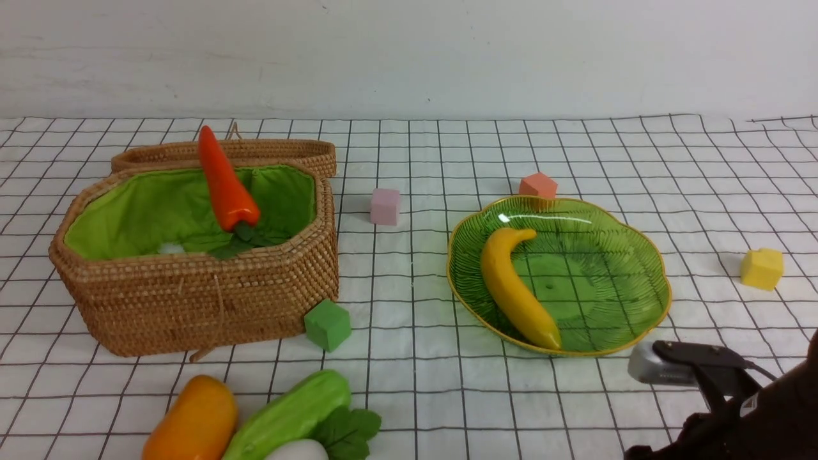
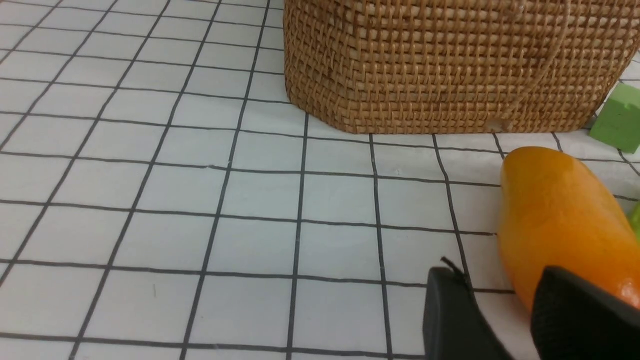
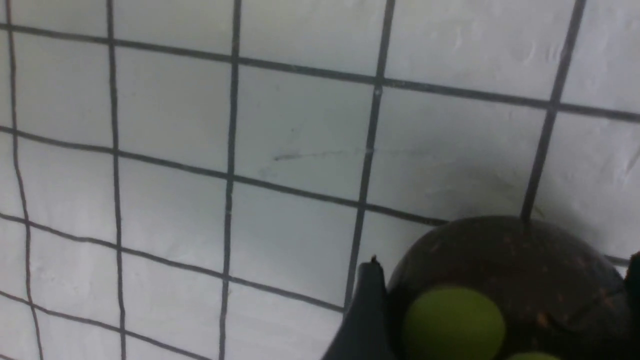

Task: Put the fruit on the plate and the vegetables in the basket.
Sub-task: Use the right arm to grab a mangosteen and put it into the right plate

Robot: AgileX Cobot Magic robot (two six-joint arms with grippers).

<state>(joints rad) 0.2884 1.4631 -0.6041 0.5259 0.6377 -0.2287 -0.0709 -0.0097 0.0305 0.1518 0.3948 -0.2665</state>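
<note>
The brown wicker basket [image 1: 192, 300] with green lining stands at the left, and the orange-red carrot [image 1: 225, 182] leans inside it. On the green glass plate [image 1: 632, 255] lies the yellow banana [image 1: 514, 287]. At the near edge lie the orange mango [image 1: 192, 421], the light-green cucumber [image 1: 291, 412] and the white radish [image 1: 300, 450]. My left gripper [image 2: 500, 285] is open just beside the mango [image 2: 555, 215], with only cloth in the gap. My right gripper [image 3: 502, 270] is open around the dark mangosteen [image 3: 505, 250], a finger on each side. The right arm [image 1: 735, 396] is near the plate's front.
Small cubes sit on the checked cloth: green [image 1: 327, 324] by the basket's corner, pink [image 1: 385, 206] mid-table, orange-red [image 1: 538, 185] behind the plate, yellow [image 1: 762, 268] at the right. The basket's woven lid [image 1: 275, 150] lies behind it.
</note>
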